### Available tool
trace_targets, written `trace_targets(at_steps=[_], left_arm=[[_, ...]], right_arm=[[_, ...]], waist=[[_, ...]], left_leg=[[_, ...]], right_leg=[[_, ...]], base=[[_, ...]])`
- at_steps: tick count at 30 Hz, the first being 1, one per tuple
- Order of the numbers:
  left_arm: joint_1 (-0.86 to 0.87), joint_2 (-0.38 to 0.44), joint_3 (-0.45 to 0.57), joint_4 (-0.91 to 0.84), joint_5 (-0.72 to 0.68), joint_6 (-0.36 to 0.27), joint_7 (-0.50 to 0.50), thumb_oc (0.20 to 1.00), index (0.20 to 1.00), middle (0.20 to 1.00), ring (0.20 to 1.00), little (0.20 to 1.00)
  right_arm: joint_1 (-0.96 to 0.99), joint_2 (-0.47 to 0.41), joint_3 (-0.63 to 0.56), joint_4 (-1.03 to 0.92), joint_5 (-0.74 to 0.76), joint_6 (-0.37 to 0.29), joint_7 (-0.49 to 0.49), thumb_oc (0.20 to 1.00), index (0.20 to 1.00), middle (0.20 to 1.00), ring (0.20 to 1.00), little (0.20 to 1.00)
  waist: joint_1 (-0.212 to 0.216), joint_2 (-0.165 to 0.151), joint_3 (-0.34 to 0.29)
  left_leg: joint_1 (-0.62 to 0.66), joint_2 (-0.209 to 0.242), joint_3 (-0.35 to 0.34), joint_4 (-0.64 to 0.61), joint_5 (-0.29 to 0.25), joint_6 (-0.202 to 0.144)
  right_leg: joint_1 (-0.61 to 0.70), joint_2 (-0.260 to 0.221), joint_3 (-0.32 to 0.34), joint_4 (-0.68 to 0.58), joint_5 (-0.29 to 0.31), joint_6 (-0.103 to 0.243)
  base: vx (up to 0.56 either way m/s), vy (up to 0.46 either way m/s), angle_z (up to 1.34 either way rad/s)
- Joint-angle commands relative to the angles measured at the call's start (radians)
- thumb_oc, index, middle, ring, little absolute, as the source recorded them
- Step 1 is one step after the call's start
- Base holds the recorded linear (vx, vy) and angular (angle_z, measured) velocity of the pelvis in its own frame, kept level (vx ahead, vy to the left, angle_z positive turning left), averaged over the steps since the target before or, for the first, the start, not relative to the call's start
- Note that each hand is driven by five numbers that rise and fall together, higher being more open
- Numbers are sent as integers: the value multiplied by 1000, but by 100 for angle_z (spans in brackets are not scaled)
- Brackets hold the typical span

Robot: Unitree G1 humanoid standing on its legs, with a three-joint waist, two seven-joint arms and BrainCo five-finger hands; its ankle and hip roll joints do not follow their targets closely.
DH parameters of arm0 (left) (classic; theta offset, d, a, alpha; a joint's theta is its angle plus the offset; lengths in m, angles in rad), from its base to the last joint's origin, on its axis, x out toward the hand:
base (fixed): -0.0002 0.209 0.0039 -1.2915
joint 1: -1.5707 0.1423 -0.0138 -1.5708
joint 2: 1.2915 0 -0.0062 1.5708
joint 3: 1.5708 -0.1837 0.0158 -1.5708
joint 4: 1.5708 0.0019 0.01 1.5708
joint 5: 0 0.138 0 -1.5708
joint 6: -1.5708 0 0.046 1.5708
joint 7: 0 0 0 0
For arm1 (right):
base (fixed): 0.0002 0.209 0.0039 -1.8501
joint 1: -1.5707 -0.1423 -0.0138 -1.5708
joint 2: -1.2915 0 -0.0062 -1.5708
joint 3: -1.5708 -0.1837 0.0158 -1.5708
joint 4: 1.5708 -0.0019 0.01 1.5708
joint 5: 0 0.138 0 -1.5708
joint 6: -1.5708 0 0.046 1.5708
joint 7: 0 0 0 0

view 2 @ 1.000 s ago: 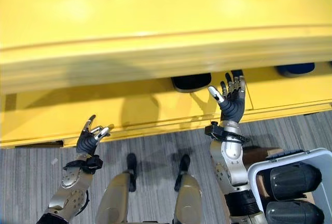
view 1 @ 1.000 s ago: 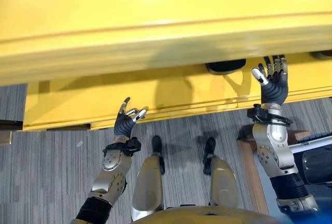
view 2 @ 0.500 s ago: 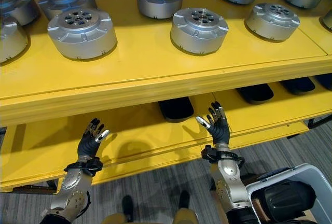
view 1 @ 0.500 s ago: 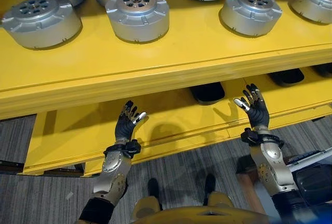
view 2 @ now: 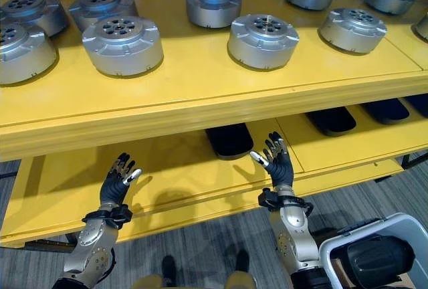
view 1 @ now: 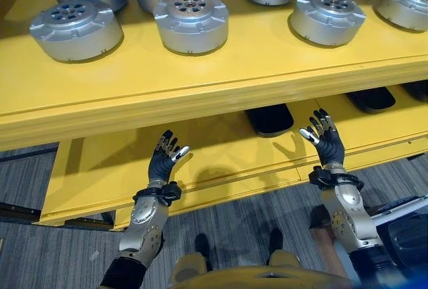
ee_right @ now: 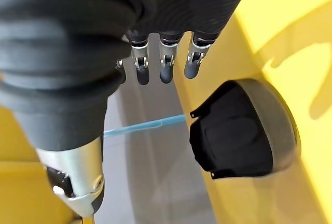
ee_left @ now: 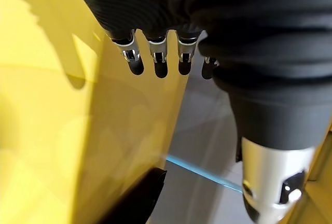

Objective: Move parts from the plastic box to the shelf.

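A big yellow shelf (view 2: 200,102) stands in front of me. Its top board holds many round silver parts (view 2: 265,40), and there is bare yellow room between them and the front edge. Under that board is a lower board (view 1: 227,162). It sticks out toward me, and its front edge runs just above my wrists. On the lower board, far back in the shade, lie dark parts (view 2: 229,139), and one shows close up past my right fingers (ee_right: 244,130). The yellow room on this board is wide and bare on the left side, in front of my left hand.

My left hand (view 1: 162,162) is up in front of the lower board. Its fingers (ee_left: 136,64) are straight and spread. It holds nothing and touches nothing.

My right hand (view 2: 277,164) is up too, just in front of the dark part in the middle. Its fingers are straight and spread. It holds nothing as well.

Between my two hands there is open room over the lower board's edge.

The plastic box (view 2: 348,242) is down low by my right arm, on a brown stand. A big dark part (view 2: 374,261) lies inside it.
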Motion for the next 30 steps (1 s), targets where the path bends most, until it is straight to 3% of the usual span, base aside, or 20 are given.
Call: trace_targets(at_steps=[1,5,6,9,12,16,20,23,26,27,30], left_arm=[[-72,58,13,-97,50,-50,-23,1000,1000,1000,1000,1000],[-111,74,-3,-97,60,-58,-13,1000,1000,1000,1000,1000],[-124,87,1,-99,59,-65,6,1000,1000,1000,1000,1000],[-111,89,16,-109,40,-64,10,1000,1000,1000,1000,1000],[-71,81,24,-118,1,-51,0,1000,1000,1000,1000,1000],[-21,86,63,-139,-6,-47,-3,1000,1000,1000,1000,1000],[3,87,99,-124,-13,-52,-1,1000,1000,1000,1000,1000],[31,67,123,-110,-16,-52,3,1000,1000,1000,1000,1000],[59,49,139,-113,-18,-54,-1,1000,1000,1000,1000,1000],[75,46,141,-113,-14,-52,-14,1000,1000,1000,1000,1000],[86,42,142,-108,-8,-48,-23,1000,1000,1000,1000,1000]], right_arm=[[-29,-3,-16,-55,29,-51,-3,1000,1000,1000,1000,1000],[-49,6,-6,-50,25,-51,-9,1000,1000,1000,1000,1000],[-85,13,18,-47,19,-53,-21,1000,1000,1000,1000,1000],[-103,14,41,-52,29,-57,-13,1000,1000,1000,1000,1000],[-93,12,64,-59,34,-53,4,1000,1000,1000,1000,1000],[-103,12,75,-59,20,-45,5,1000,1000,1000,1000,1000],[-99,11,76,-68,22,-44,15,1000,1000,1000,1000,1000],[-76,-2,62,-84,18,-42,27,1000,1000,1000,1000,1000],[-37,-10,33,-97,21,-46,32,1000,1000,1000,1000,1000],[-13,-17,23,-105,21,-45,44,1000,1000,1000,1000,1000],[9,-21,11,-117,22,-47,51,1000,1000,1000,1000,1000]], waist=[[-2,-31,29],[-15,-32,49],[-7,-21,67],[17,12,76],[39,16,69],[85,2,63],[96,-18,60],[86,-21,44],[57,-2,25],[41,12,14],[28,26,9]], left_leg=[[-71,-3,-32,128,-96,17],[-92,0,-10,115,-85,26],[-79,20,28,77,-70,24],[-43,52,77,8,-56,17],[-23,55,144,-20,-45,29],[-37,77,200,37,-64,31],[-47,109,239,101,-74,12],[-34,138,270,110,-66,-7],[0,174,310,69,-24,-36],[26,196,331,34,12,-57],[48,215,344,6,37,-73]], right_leg=[[-4,-122,25,34,202,87],[-58,-118,45,25,307,95],[-101,-107,-25,30,323,100],[-71,-109,-157,101,196,93],[-19,-116,-163,223,88,65],[46,-153,-233,188,121,78],[65,-134,-232,104,131,84],[82,-109,-221,52,107,83],[85,-75,-212,13,71,71],[86,-50,-199,1,37,57],[84,-29,-190,-3,8,47]], base=[[-49,115,17],[-77,101,-3],[-124,228,-54],[-18,247,-111],[-59,115,-126],[-41,-65,-55],[-8,-152,-68],[27,-161,-62],[29,-192,-54],[35,-196,-41],[39,-149,-36]])
